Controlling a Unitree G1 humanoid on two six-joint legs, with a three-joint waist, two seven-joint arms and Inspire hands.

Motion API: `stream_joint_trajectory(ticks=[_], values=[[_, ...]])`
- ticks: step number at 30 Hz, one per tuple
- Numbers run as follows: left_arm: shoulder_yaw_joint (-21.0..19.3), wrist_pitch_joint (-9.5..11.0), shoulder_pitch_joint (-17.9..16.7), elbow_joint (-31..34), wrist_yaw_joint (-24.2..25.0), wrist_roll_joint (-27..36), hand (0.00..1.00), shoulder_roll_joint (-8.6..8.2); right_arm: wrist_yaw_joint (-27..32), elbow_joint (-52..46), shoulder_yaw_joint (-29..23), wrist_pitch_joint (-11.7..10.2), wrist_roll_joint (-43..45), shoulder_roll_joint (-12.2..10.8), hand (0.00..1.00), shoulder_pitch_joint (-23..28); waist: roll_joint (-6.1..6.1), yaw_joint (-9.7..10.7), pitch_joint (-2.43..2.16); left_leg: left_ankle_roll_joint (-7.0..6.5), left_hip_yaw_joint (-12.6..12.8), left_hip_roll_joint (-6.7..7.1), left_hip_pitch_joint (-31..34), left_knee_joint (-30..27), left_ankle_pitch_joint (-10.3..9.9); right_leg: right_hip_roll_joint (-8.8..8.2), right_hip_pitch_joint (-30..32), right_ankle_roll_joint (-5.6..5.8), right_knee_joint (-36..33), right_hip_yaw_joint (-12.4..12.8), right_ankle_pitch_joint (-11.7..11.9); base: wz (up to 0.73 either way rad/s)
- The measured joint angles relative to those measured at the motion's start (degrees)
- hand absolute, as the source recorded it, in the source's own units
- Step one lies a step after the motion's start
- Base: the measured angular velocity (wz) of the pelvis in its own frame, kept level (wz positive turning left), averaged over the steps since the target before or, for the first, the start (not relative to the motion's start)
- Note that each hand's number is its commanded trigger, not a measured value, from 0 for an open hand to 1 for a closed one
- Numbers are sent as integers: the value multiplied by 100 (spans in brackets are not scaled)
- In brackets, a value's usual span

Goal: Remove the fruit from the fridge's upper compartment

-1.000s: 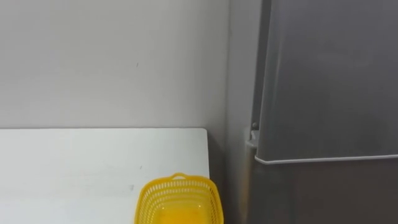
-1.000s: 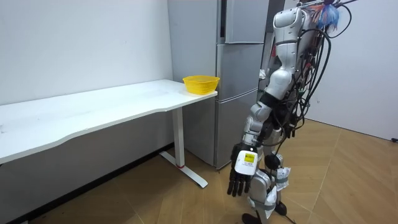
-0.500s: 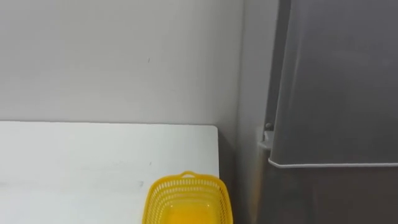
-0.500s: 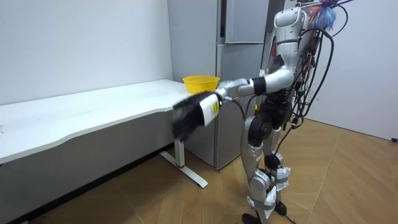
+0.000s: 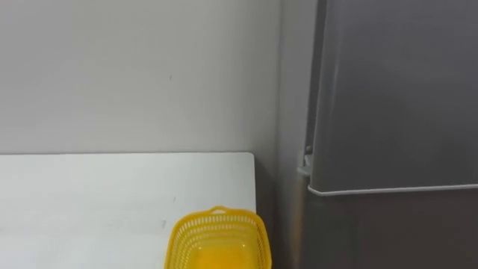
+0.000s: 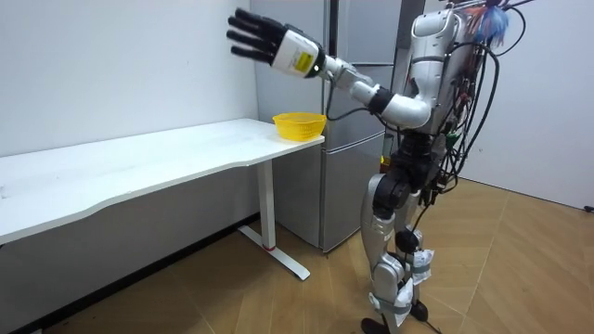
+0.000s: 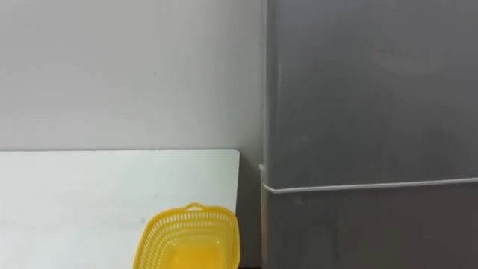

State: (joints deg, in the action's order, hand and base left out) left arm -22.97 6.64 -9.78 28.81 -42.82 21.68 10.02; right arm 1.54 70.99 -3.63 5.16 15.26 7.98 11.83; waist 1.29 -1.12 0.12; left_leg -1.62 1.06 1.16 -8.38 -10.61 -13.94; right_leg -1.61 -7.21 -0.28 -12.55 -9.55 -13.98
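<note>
The tall grey fridge stands to the right of the table, both doors closed, with the seam between upper and lower door low in the eye views. In the room view I stand in front of the fridge. My left arm is stretched up and out toward the room view's left. My left hand is open with fingers spread, high above the table's end, touching nothing.
A yellow plastic basket sits at the white table's right end, close to the fridge. The basket looks empty. A plain wall runs behind the table. Wooden floor lies around me.
My left arm swung up from hanging by my leg, through horizontal, to high above the basket. The eye views shifted slightly and came back.
</note>
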Motion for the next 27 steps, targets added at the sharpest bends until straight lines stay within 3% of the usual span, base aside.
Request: stream_joint_trajectory(ticks=[6, 10, 16, 20, 27], values=[[661, -19, 271, 502, 1210, 11, 0, 60, -222, 80, -3, -5, 90, 2, 0, -133, 5, 242, 9, 0, 12, 2, 10, -12, 0, -2, 33, 0, 9, 13, 2, -1], [1008, -147, 702, 505, 2025, 27, 0, 62, -251, 110, 0, 3, 158, -5, 0, -192, 17, 369, 42, -1, 58, -1, 68, -38, 1, -6, 51, 0, 15, 12, 2, 0], [1660, -350, 973, 507, 3235, 71, 0, 98, -364, 456, 19, -9, 227, 9, 0, -406, 38, 532, 32, 0, 109, -31, 82, -39, 3, 6, 100, -2, -11, 21, 3, -3], [1960, -622, 1122, 506, 4014, 74, 0, 100, -427, 467, 9, -10, 324, 87, 0, -458, 47, 615, 21, 1, 187, -40, 72, -55, 3, 12, 101, -8, 6, 97, 7, -9], [2240, -813, 1319, 505, 4862, 127, 0, 208, -432, 485, 0, -8, 335, 128, 0, -518, 84, 761, 6, 1, 247, -44, 41, -72, 3, 31, 77, -15, 35, 216, 12, -7]])
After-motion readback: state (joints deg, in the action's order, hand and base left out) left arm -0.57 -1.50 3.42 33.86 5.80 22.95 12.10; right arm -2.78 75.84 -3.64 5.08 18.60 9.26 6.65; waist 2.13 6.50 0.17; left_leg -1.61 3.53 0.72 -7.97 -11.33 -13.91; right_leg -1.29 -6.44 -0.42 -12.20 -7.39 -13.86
